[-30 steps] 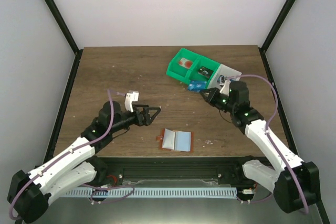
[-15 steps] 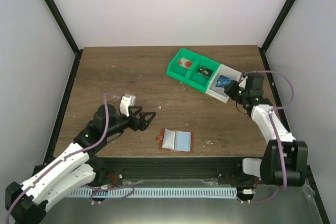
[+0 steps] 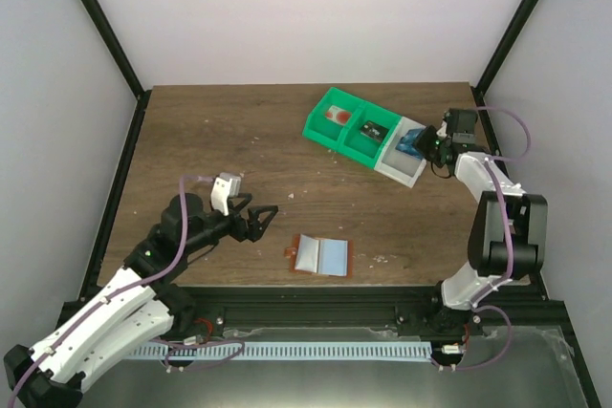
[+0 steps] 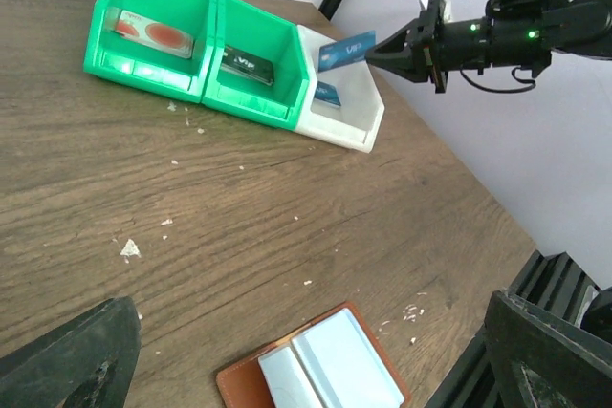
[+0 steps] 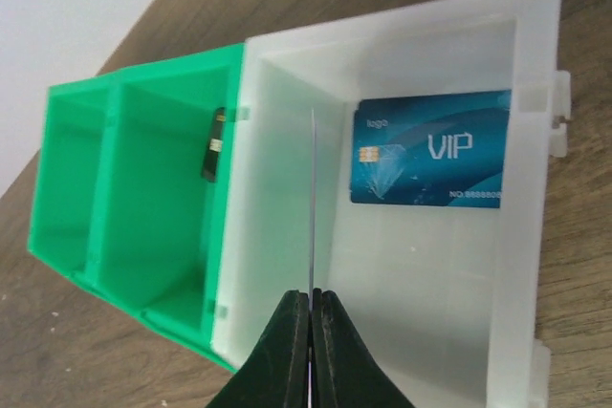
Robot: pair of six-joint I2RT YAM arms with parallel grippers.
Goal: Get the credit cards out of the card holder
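The card holder (image 3: 322,256) lies open on the wood near the front edge, brown outside with pale blue panels (image 4: 330,370). My left gripper (image 3: 264,222) hovers open to its left, holding nothing; its dark fingers (image 4: 72,355) frame the wallet from above. My right gripper (image 3: 426,143) is shut on a blue credit card (image 4: 346,49), seen edge-on (image 5: 312,198) above the white compartment (image 5: 402,35). A second blue VIP card (image 5: 428,148) lies flat in that compartment. A black card (image 4: 247,65) sits in the middle green bin and a red-marked card (image 4: 148,32) in the far green bin.
The green-and-white tray (image 3: 320,131) stands at the back right of the table, angled. Black frame posts (image 3: 507,35) rise at the table's corners, and a black rail (image 3: 325,308) runs along the near edge.
My right arm swung right and back, carrying the blue card from the tray's front edge to above the white compartment. My left arm drew back toward the near left, still open.
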